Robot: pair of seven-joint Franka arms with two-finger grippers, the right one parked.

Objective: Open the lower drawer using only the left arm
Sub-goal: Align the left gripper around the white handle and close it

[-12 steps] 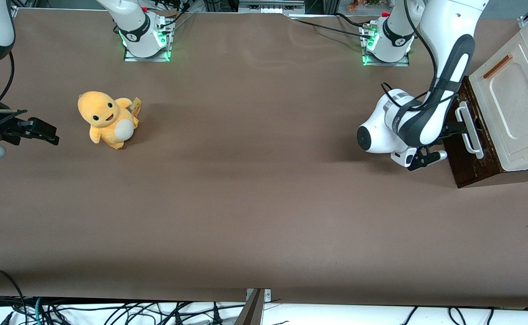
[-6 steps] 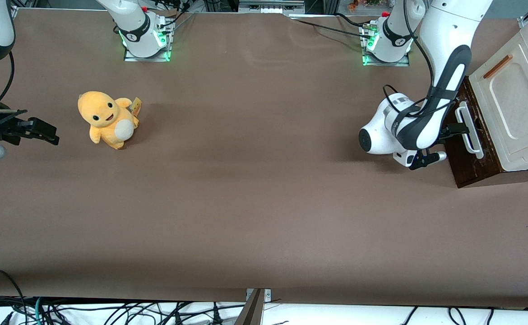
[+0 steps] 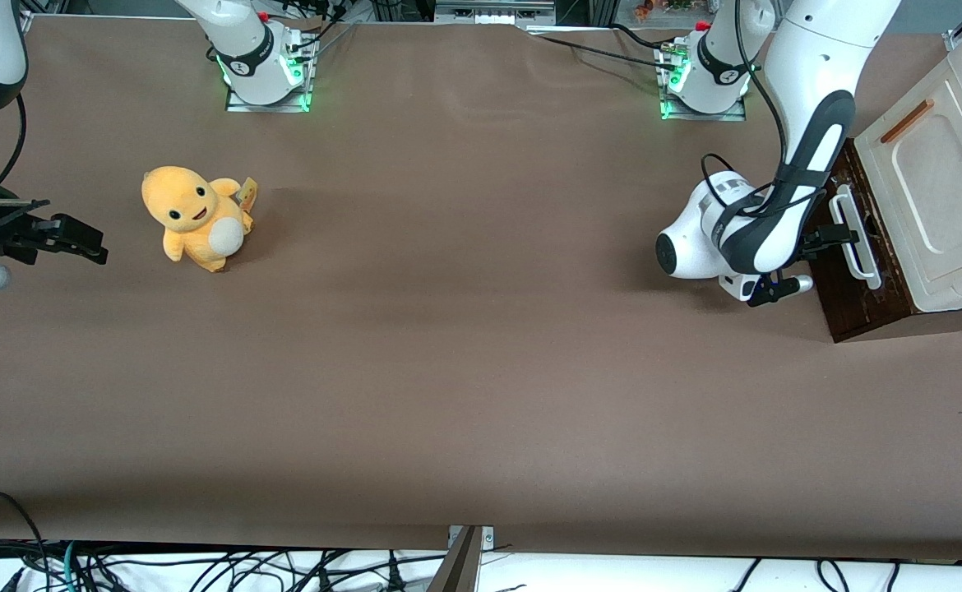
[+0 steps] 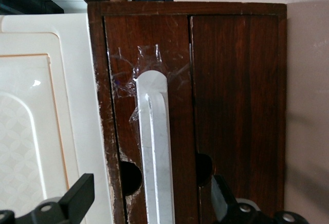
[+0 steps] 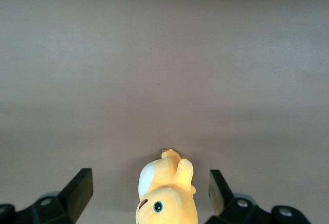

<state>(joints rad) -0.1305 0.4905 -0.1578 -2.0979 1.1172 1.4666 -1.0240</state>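
The lower drawer (image 3: 847, 284) is the dark brown wooden front (image 4: 180, 80) of a small cabinet at the working arm's end of the table. Its white bar handle (image 3: 855, 238) (image 4: 154, 147) stands out from the wood, and the front sits flush with the cabinet. The left arm (image 3: 793, 164) reaches down in front of the drawer. Its gripper (image 3: 834, 236) (image 4: 149, 188) is open and level with the handle. One black finger (image 4: 77, 196) is toward the cream panel and the other finger (image 4: 221, 196) is toward the table, with the bar between them and untouched.
A cream panel with an orange strip handle (image 3: 925, 177) (image 4: 31, 121) lies on top of the cabinet. A yellow plush toy (image 3: 197, 218) (image 5: 167, 198) sits toward the parked arm's end. Two arm bases (image 3: 703, 78) stand at the table's back edge.
The left arm's wrist has shifted slightly toward the cabinet, bringing the open gripper closer around the handle. The drawer has not moved.
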